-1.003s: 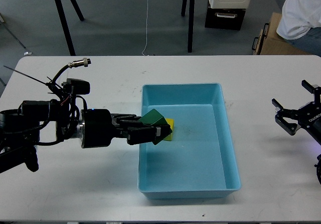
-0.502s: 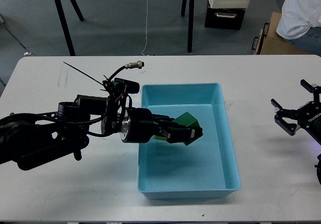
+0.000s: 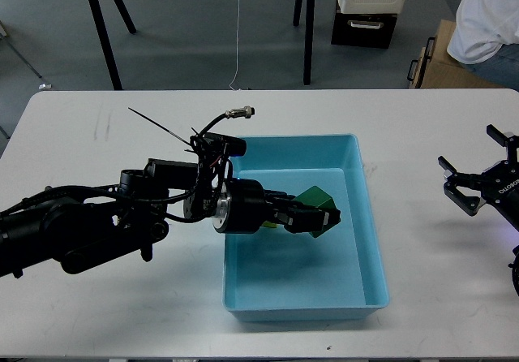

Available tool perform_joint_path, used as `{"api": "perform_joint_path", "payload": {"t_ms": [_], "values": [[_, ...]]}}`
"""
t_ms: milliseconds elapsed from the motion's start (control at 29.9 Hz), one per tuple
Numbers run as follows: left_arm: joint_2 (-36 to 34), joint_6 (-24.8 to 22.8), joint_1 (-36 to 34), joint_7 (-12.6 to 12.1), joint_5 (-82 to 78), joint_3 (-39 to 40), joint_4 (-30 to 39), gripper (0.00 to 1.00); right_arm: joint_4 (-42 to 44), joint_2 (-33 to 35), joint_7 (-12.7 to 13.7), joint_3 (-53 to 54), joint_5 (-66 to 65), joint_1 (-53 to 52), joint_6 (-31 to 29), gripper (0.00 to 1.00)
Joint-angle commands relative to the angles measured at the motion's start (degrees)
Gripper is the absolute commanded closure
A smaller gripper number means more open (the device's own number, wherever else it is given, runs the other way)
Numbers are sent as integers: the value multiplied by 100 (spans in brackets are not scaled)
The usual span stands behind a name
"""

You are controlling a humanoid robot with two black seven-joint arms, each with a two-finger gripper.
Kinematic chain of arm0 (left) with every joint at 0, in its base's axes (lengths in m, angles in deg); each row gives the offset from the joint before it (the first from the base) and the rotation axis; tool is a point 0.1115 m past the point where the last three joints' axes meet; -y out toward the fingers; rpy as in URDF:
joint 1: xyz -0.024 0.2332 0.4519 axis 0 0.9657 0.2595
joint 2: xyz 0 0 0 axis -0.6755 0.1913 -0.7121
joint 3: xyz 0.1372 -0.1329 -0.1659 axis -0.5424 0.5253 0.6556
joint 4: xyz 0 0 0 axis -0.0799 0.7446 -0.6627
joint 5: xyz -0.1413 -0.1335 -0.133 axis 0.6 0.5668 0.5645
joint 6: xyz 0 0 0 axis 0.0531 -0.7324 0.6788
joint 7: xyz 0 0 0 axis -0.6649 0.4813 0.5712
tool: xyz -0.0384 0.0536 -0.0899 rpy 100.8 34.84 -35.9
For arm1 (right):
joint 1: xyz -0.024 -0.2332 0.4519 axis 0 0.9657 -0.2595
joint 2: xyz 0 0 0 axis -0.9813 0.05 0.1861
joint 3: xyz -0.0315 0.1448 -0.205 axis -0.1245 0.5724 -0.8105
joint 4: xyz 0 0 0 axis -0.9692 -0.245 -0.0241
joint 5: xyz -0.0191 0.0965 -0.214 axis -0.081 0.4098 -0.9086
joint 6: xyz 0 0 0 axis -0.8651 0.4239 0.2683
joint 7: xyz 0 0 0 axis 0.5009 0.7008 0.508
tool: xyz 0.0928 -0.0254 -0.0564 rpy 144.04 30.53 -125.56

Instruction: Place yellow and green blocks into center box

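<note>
Clamped on the one green block (image 3: pixel 315 205), the jaws of the left gripper (image 3: pixel 323 217) hold it tilted, one corner up, above the floor of the light blue box (image 3: pixel 366 216). That arm comes in from the left edge of the desk (image 3: pixel 122 297), crosses the box's left wall, and ends over the middle of the box's rear half. Whether the green block touches the box floor cannot be told, since the fingers and the block's lower faces blur together.

One yellow block (image 3: pixel 271 223) shows only as a thin sliver just below the base of the gripper's black fingers, inside the box near its left wall. Most of it is hidden behind the arm.

So the count stands at one green block, one yellow block, and one box, with both blocks inside the box's outline. The box is a shallow rectangular tray sitting at the centre of the white desk, its long side running away from the robot.

At the right edge, the right gripper (image 3: pixel 478 182) hangs over the desk well apart from the box, its jaws spread wide and holding nothing.

Beyond the desk's far edge stand black stand legs (image 3: pixel 308 29), a black-and-white case (image 3: pixel 369 9), a cardboard box (image 3: pixel 442 66), and part of a person in a white shirt (image 3: pixel 486 17).
</note>
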Motion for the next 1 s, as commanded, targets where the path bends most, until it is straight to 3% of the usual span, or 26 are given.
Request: {"api": "perform_joint_path", "payload": {"t_ms": [0,167,468,602,970], "values": [[10,8,-32,-1,18,16,-102,23,1,-15,0,-3,0,-13,0,3],[107,0,-50,8,229,51,-120,2,1,-42,0,-3,0,-21,0,3],[45,70,-67,-10,343,191,-321,1,10,-15,-9,6,-9,-39,0,3],[2,359,12,-36,649,779,-865,1,18,-7,0,6,-9,-48,0,3],[-280,343,275,-10,3355,2494,-2316,1,-8,125,9,32,0,-65,0,3]]}}
